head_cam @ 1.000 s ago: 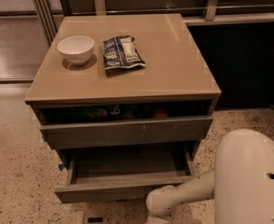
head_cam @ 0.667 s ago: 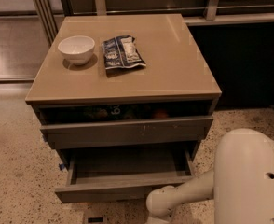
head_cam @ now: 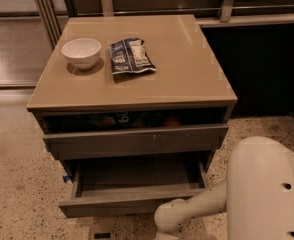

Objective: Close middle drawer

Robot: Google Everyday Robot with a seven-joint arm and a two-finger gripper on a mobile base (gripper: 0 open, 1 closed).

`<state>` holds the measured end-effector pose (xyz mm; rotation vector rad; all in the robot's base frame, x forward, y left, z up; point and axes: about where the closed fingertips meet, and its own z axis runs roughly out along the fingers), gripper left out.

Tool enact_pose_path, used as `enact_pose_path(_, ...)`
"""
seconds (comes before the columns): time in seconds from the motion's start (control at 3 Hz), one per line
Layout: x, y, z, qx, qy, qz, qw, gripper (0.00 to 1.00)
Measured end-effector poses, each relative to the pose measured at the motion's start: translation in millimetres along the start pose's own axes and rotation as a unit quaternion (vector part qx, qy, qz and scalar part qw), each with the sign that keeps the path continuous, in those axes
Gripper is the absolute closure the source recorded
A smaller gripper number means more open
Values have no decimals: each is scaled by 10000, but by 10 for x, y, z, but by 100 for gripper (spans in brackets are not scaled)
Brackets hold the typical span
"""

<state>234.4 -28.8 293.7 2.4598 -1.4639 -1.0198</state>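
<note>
The wide, shallow grey-brown wooden middle drawer (head_cam: 137, 181) stands pulled out toward the near side. The white robot arm (head_cam: 202, 204) reaches low by its near right corner. The pincer lies beyond the near edge of view, so I cannot tell its state.

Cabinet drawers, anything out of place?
The wide grey-brown wooden middle drawer stands pulled well out; the grey drawer above it sits slightly ajar. The gripper is out of view, past the white arm at the bottom edge.

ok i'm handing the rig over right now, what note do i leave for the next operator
Gripper: out of view, below the frame's bottom edge, past the white arm.
Middle drawer: pulled well out, in front of the arm.
Done: no closing yet.
Left: push its front in flush.
Upper drawer ajar; white bowl and snack bag sit on the cabinet top.
</note>
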Motion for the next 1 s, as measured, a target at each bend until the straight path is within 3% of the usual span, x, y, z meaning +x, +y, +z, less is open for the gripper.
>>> enact_pose_path(1.0, -96, -51, -2, 86, 23, -27, 10000, 0)
